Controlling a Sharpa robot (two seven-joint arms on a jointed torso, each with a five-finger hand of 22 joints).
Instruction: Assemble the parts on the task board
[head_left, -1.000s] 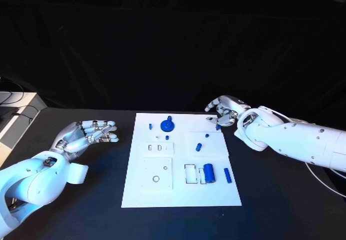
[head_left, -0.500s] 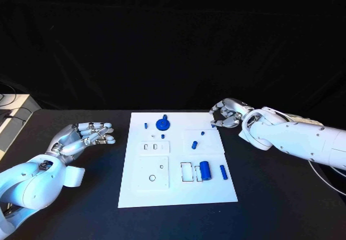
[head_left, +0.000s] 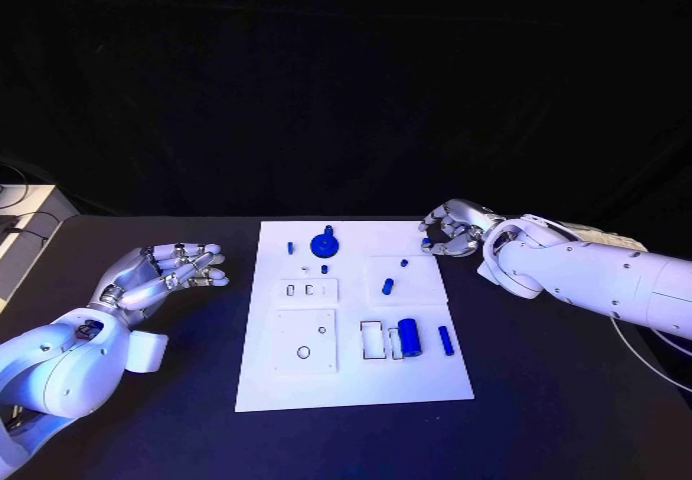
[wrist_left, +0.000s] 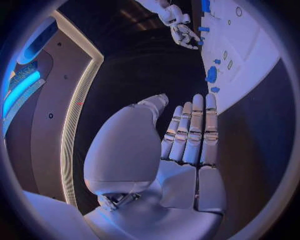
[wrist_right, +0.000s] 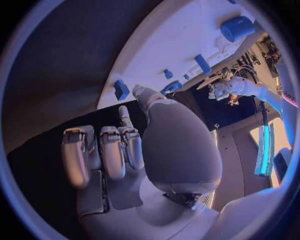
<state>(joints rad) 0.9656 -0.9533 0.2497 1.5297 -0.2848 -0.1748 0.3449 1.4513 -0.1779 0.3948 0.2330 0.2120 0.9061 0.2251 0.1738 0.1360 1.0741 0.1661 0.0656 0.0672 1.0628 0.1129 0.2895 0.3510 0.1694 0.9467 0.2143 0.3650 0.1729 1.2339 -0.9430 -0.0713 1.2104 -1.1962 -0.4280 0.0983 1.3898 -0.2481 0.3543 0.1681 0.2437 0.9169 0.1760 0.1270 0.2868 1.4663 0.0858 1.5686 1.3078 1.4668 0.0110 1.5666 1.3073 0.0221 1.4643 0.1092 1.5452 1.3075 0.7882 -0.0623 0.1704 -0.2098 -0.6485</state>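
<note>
The black table (head_left: 130, 420) carries the white task board (head_left: 353, 390) at its middle, under a dark backdrop. We judge the assembly barely begun: a blue round part (head_left: 326, 245) stands near the board's far edge, small blue pegs (head_left: 388, 287) lie loose mid-board, and a blue cylinder (head_left: 410, 337) and a slimmer blue bar (head_left: 446, 340) lie by the board's right edge near the rectangular recesses (still vacant, as far as we see). The left hand (head_left: 162, 275) hovers off the board's left edge, fingers extended and apart, holding nothing. The right hand (head_left: 453, 228) sits at the board's far right corner with fingers curled; whether it pinches a part we cannot tell. Compared with a second earlier, the right hand has moved right and come lower; the parts lie unchanged.
</note>
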